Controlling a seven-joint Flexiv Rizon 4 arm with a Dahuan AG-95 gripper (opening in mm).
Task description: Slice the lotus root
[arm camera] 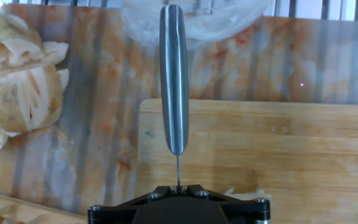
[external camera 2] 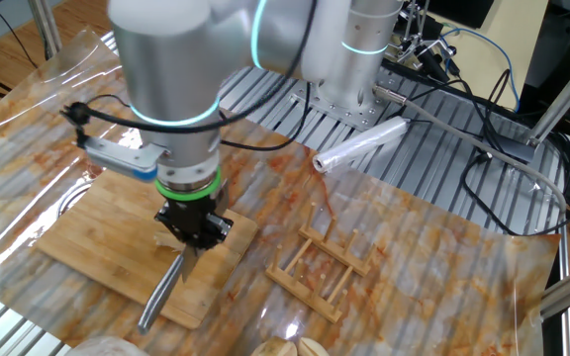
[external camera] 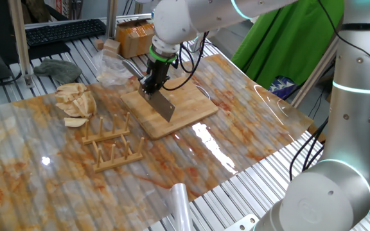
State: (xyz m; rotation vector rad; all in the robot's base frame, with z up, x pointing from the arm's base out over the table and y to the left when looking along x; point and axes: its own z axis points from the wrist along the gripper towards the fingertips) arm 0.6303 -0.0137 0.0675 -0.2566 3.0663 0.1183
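A thin pale sliver of lotus root (arm camera: pixel 248 194) is seen on the smooth bamboo board (arm camera: pixel 291 149), at five o'clock from the steel cleaver (arm camera: pixel 174 74), which is clamped in the closed gripper (arm camera: pixel 179 186). Beige wedges (arm camera: pixel 17 87) are heaped at nine o'clock on the streaked marbled surface (arm camera: pixel 98 112).

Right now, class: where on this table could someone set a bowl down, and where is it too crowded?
Free: the marbled mat between the wooden rack and the plastic roll, and the cutting board right of the cleaver in the one fixed view. Crowded: the lotus wedge heap beside the rack, and under the claw.
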